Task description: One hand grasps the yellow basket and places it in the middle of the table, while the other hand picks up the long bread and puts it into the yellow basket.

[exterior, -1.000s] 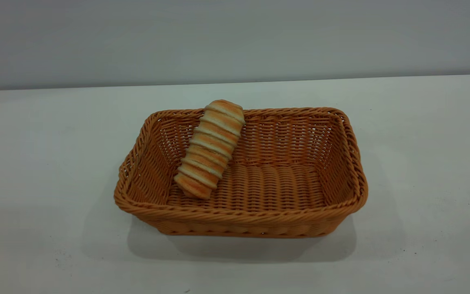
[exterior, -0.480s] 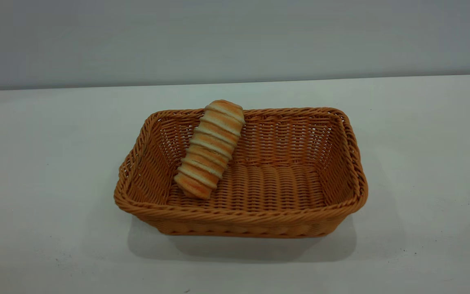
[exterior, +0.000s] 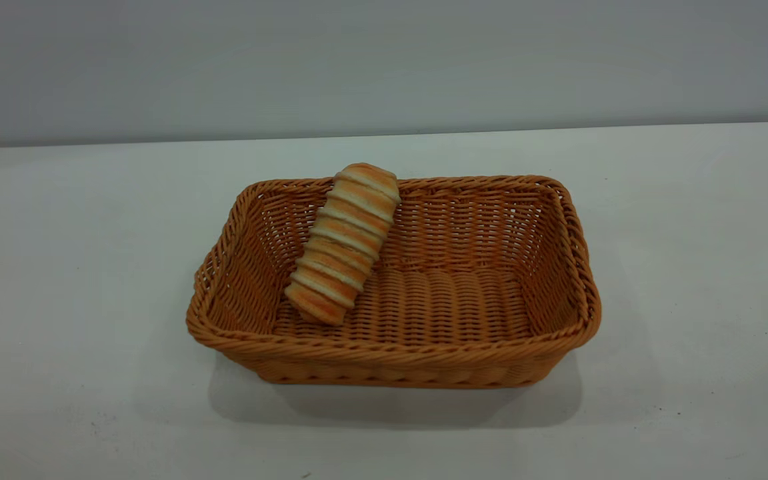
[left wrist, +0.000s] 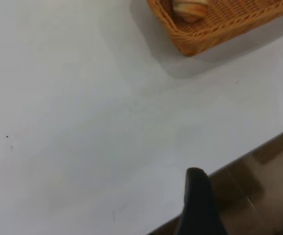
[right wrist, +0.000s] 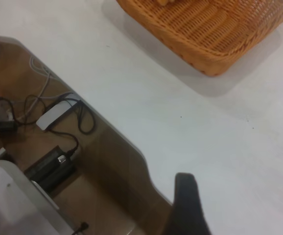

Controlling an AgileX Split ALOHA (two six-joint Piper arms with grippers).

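Observation:
The yellow basket (exterior: 391, 352) stands in the middle of the table (exterior: 57, 267). The long bread (exterior: 344, 243) lies inside it at its left end, its lower end on the basket floor and its upper end leaning on the far rim. Neither gripper shows in the exterior view. In the left wrist view, part of the left gripper (left wrist: 196, 196) hangs over the table's edge, far from the basket's corner (left wrist: 205, 39) and the bread's end (left wrist: 190, 7). In the right wrist view, part of the right gripper (right wrist: 185, 200) is over the table's edge, far from the basket (right wrist: 205, 34).
A grey wall runs behind the table's far edge. Past the table's edge in the right wrist view are a brown floor, black cables and a white power strip (right wrist: 58, 111). A brown floor (left wrist: 259, 186) lies past the edge in the left wrist view.

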